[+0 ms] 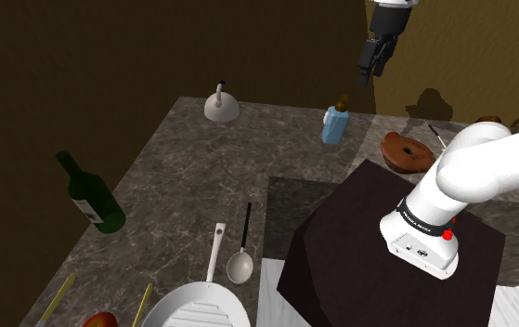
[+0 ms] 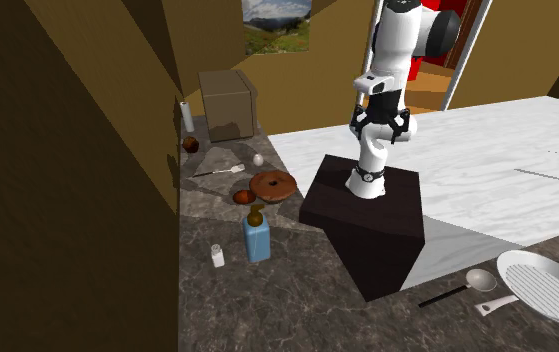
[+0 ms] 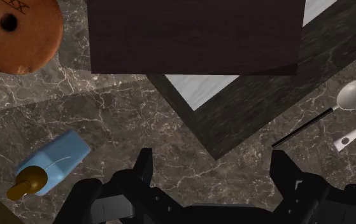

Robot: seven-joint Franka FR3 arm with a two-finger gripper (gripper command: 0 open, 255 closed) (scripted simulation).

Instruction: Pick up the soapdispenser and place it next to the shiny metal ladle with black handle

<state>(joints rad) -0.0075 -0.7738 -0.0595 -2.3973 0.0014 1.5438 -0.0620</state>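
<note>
The claw (image 3: 212, 158) is spread wide and empty, high over the surface (image 1: 183, 167), with the blue dispenser (image 1: 335, 123) standing off to one side by the brown disc (image 1: 406, 151). Drop in off-centre and a finger could clip its top and topple it. The ladle (image 1: 241, 263) lies well apart, past the dark stand (image 1: 387, 251), so a low carry risks hitting that, and the white pan (image 1: 197, 307) lies beside the ladle.

Marbled counter (image 1: 192, 176), soap dispenser (image 1: 335, 124), ladle (image 1: 240, 266), bottle (image 1: 91, 193)

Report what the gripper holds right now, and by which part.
Nothing is held. The gripper is open, nothing between its fingers; the blue soap dispenser stands untouched on the counter.
</note>
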